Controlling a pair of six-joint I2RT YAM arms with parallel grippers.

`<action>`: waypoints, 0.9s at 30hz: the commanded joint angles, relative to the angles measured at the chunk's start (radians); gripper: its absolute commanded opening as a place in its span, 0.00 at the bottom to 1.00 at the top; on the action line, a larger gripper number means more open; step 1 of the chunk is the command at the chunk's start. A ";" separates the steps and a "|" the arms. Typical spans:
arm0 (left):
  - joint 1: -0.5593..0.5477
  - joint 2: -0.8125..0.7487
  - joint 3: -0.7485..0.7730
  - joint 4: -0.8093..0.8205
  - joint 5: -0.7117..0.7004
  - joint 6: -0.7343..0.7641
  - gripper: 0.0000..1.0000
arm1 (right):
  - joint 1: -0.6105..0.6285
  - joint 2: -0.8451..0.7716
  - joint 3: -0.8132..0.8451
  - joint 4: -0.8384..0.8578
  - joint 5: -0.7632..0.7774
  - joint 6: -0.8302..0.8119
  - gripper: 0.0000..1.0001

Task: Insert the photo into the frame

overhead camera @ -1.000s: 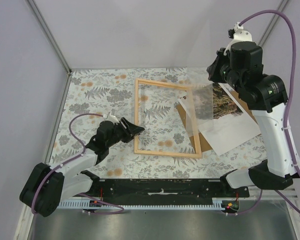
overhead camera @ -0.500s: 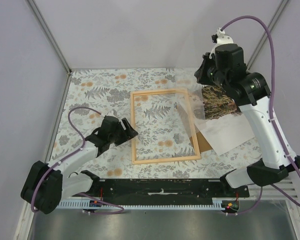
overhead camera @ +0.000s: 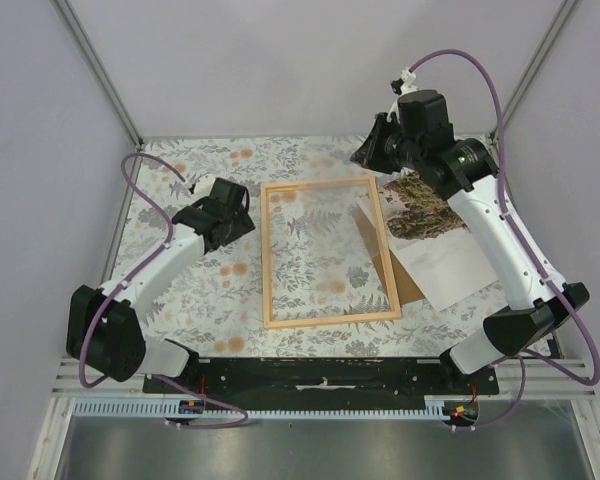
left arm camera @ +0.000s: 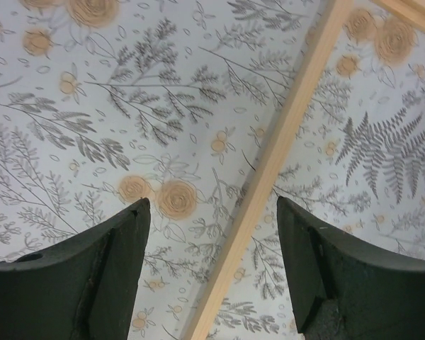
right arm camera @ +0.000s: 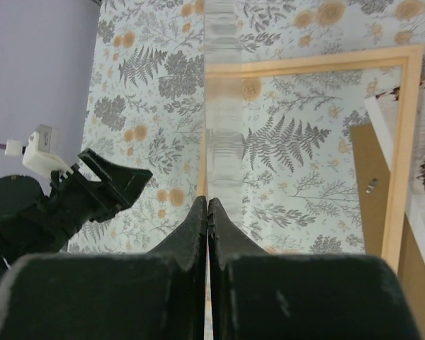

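Top view: frame (overhead camera: 330,318) flat mid-worktop (overhead camera: 180,290). Photo (overhead camera: 427,208) print-up at frame's 2 o'clock, lying on white sheet (overhead camera: 455,268) over brown board (overhead camera: 410,283). Right pincer (overhead camera: 368,155) at frame's 1 o'clock corner, left pincer (overhead camera: 242,212) at its 10 o'clock.

Left wrist: fingers apart, empty, above the worktop left of the frame rail.

Right wrist: fingers together, clamped on clear sheet (right arm camera: 223,106) seen edge-on above the frame.

Photo likely light, floppy, easily creased and hard to pinch lying flat. Best taken at a free corner or edge, gently.
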 commanded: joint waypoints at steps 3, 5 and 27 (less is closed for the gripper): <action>0.106 0.069 0.094 -0.055 0.069 0.064 0.77 | 0.004 -0.077 -0.160 0.187 -0.088 0.144 0.00; 0.135 0.066 0.094 -0.009 0.174 0.082 0.77 | 0.001 -0.105 -0.225 0.228 -0.085 0.170 0.00; 0.214 0.093 -0.047 0.146 0.483 0.116 0.75 | -0.036 -0.355 -0.788 0.721 -0.223 0.474 0.00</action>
